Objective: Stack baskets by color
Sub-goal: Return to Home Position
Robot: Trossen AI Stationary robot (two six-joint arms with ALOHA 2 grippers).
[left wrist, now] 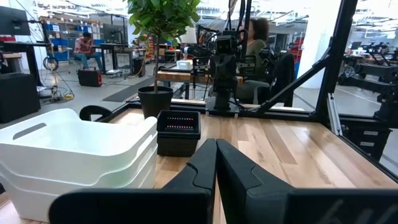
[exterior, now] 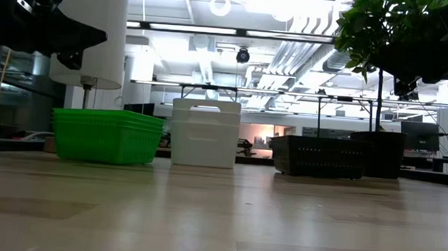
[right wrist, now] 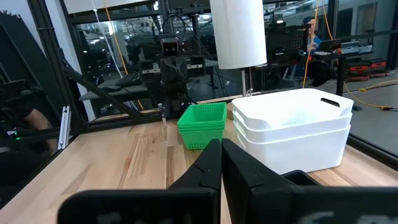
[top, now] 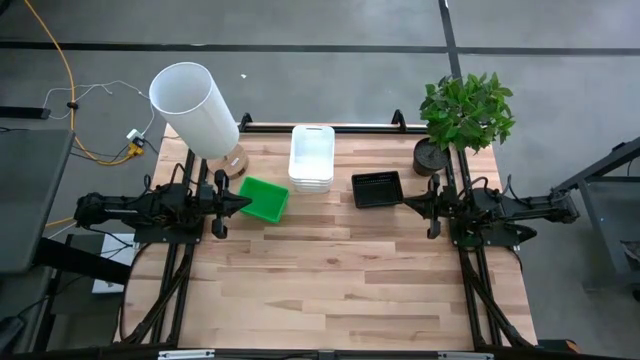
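Note:
Three stacks of baskets stand in a row on the far half of the table. The green baskets (top: 264, 198) (right wrist: 203, 124) sit at the left, the white baskets (top: 311, 157) (left wrist: 74, 155) in the middle, the black mesh baskets (top: 377, 189) (left wrist: 178, 132) at the right. Each stack rests on its base on the wood. My left gripper (top: 246, 203) (left wrist: 216, 155) is shut and held level at the table's left side, its tips just beside the green stack. My right gripper (top: 408, 203) (right wrist: 222, 155) is shut and level at the right side, beside the black stack.
A tall white cylinder (top: 195, 108) on a round base stands at the far left corner. A potted plant (top: 462, 115) in a black pot stands at the far right corner. The near half of the wooden table (top: 330, 290) is bare. A person sits in the room beyond.

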